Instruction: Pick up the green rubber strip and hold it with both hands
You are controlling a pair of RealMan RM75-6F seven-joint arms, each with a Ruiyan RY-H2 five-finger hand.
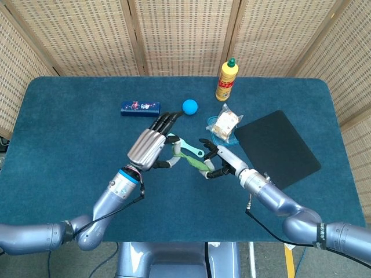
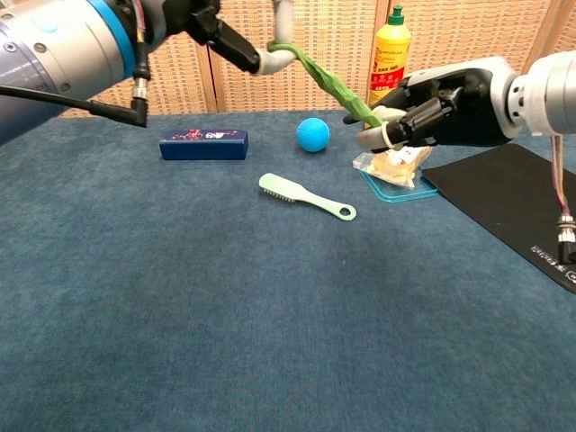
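The green rubber strip [image 1: 192,160] [image 2: 326,78] is stretched in the air between my two hands, well above the blue table. My left hand [image 1: 151,147] [image 2: 236,40] pinches its upper left end. My right hand [image 1: 219,165] [image 2: 425,110] grips the lower right end, fingers curled around it. In the chest view the strip slopes down from left to right.
On the table lie a pale green brush [image 2: 304,197], a blue ball [image 1: 190,106] [image 2: 312,134], a dark blue box [image 1: 140,108] [image 2: 203,144], a yellow bottle [image 1: 226,80] [image 2: 391,52], a bagged snack on a blue tray [image 1: 224,123] [image 2: 392,166] and a black mat [image 1: 276,147] [image 2: 504,198].
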